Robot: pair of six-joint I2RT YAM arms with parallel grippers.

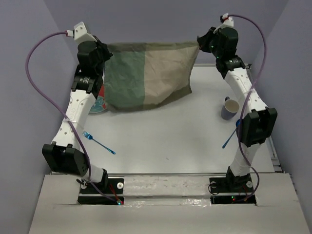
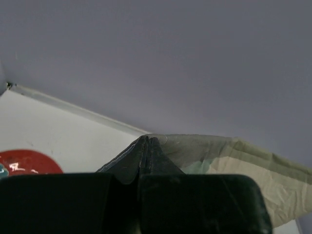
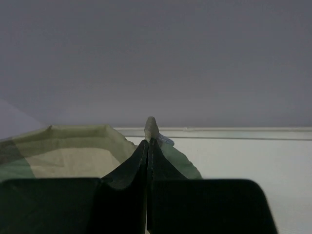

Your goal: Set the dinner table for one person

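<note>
Item: placemat [image 1: 146,73], green-and-beige. Your left tool [image 2: 147,142] and right tool [image 3: 148,144], each pinched fully closed on a top corner, hang it spread over the far side of the table [image 1: 170,139], apparently for laying flat.

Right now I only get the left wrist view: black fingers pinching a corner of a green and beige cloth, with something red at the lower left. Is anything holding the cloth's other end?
Observer: Yes. The right gripper is shut on the opposite top corner, so the cloth mat is held up at both ends.
Visitor: And what is that red thing?
Observer: A plate, partly hidden behind the mat's lower left edge.
Visitor: Is anything else on the dinner table?
Observer: An upright dark cup stands on its right side, clear of the mat.
</note>
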